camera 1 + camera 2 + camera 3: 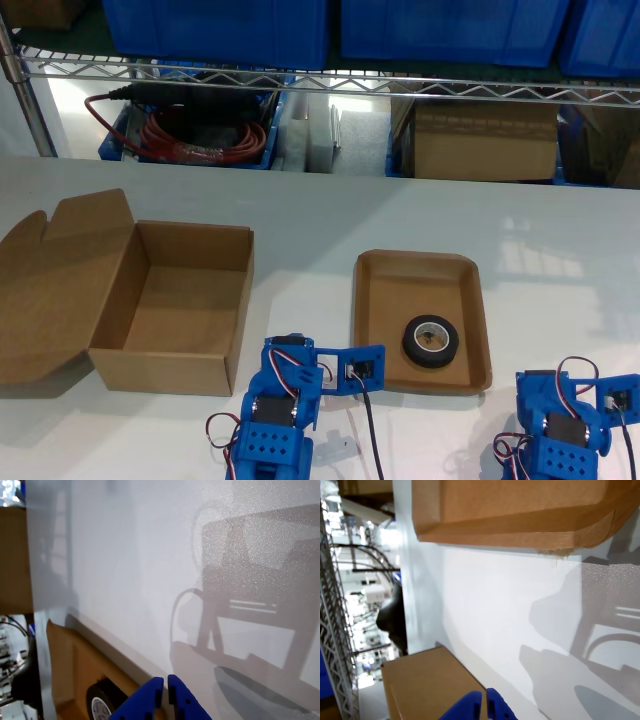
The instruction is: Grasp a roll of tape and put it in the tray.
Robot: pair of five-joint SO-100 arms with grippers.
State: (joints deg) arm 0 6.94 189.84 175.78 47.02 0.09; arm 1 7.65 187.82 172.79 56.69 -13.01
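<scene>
On the table [320, 215], the roll of tape [432, 340] lies inside the tray [372, 310], in the tray's near part. The open cardboard box [175, 300] stands on the exterior view's left of the tray, a little apart. Behind the table, a wire shelf [330, 82] carries bins [215, 25], with a coil of cable [185, 135] under it.

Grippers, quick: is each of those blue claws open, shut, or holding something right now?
My first gripper: closed, holding nothing.
My second gripper: closed, holding nothing.
</scene>
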